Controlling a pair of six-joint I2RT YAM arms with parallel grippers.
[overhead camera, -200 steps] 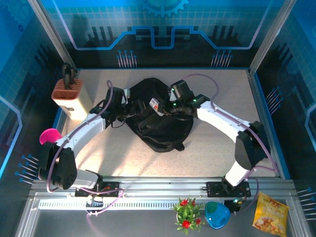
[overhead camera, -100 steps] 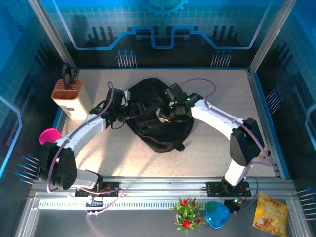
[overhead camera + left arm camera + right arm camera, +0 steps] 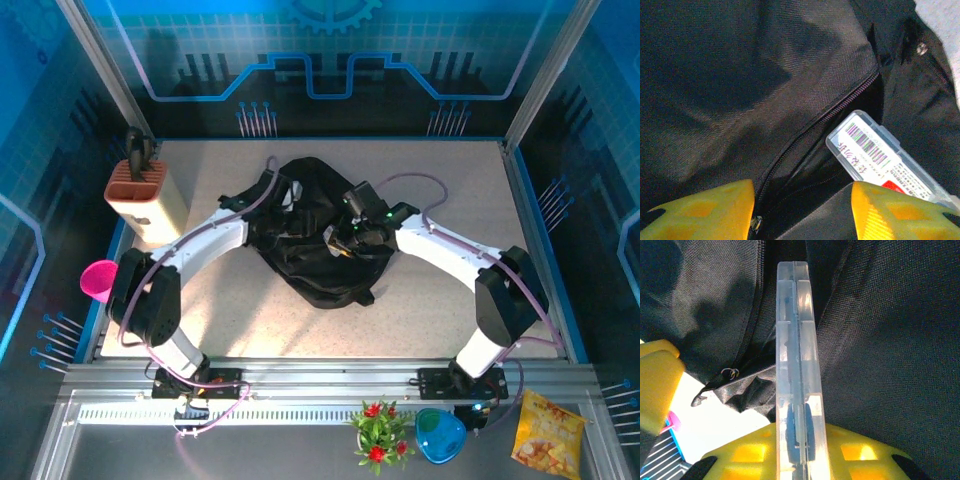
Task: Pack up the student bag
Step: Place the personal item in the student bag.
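Note:
The student bag [image 3: 315, 255], a black soft backpack, lies in the middle of the table with its zip opening [image 3: 805, 135] gaping. My right gripper [image 3: 342, 238] hovers over the bag, shut on a clear plastic case [image 3: 796, 365] that stands edge-on between its yellow fingers [image 3: 860, 455]. The case [image 3: 882, 155] carries a barcode label, and its end reaches into the dark opening. My left gripper [image 3: 278, 203] is at the bag's upper left, its yellow fingers [image 3: 705, 210] apart and straddling a fold of the bag's fabric [image 3: 810, 220] beside the zip.
A tan tool holder [image 3: 143, 195] stands at the back left and a pink cup [image 3: 100, 280] sits at the left edge. On the front ledge are a small plant [image 3: 378, 430], a blue bowl [image 3: 438, 435] and a snack packet [image 3: 547, 432].
The left arm has swung right onto the bag's upper left and its jaws have narrowed. The right gripper has carried the case down toward the bag's opening.

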